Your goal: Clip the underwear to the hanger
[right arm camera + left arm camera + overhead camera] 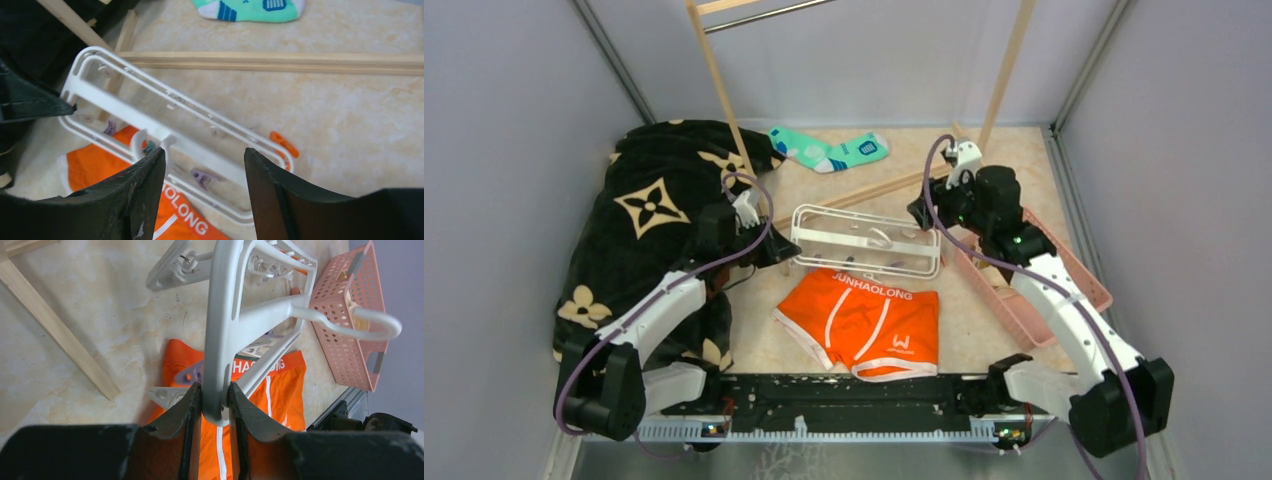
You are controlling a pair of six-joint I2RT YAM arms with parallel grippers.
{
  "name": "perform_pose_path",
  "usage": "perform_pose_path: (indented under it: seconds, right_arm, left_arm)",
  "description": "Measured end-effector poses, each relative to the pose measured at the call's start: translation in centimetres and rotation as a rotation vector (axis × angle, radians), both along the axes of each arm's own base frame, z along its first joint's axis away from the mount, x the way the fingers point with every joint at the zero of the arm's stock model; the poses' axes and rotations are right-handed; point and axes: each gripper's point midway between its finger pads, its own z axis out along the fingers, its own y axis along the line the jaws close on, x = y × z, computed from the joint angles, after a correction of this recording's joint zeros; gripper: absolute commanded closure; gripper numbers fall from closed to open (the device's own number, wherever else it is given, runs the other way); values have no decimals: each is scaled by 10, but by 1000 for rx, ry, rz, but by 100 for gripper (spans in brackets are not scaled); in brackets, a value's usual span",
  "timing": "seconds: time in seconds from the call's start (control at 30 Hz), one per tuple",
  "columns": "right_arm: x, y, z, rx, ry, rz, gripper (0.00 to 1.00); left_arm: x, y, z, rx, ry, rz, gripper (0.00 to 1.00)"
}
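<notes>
Well, left of the hanger [220, 330] lies a black blanket [644, 200], its edge near the frame's left end. The left gripper [215, 390] pinches that end tight. The orange underwear [864, 320] lies flat just in front of the hanger, with its waistband at the far edge. Over the hanger's right part, the right gripper [204, 152] is spread wide. A pink basket [345, 335] sits just right of the hanger, and bare table [984, 325] shows in front of it.

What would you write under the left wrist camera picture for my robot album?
The left gripper pinches the white hanger, orange underwear showing behind it, a pink basket alongside.
</notes>
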Motion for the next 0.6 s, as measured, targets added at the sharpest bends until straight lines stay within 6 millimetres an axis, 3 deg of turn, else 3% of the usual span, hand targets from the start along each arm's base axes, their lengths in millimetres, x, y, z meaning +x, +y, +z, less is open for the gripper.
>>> perform_pose_path:
  seconds: [0.17, 0.37, 0.6]
  right_arm:
    - [-23, -1, -12, 69, 36, -5, 42]
    - [-30, -28, -44, 72, 171, -224, 46]
    - [-59, -39, -124, 99, 449, -382, 48]
  left_arm:
    - [0, 0, -2, 1, 7, -3, 100]
    - [0, 0, -4, 3, 12, -2, 100]
    - [1, -2, -6, -1, 35, -6, 100]
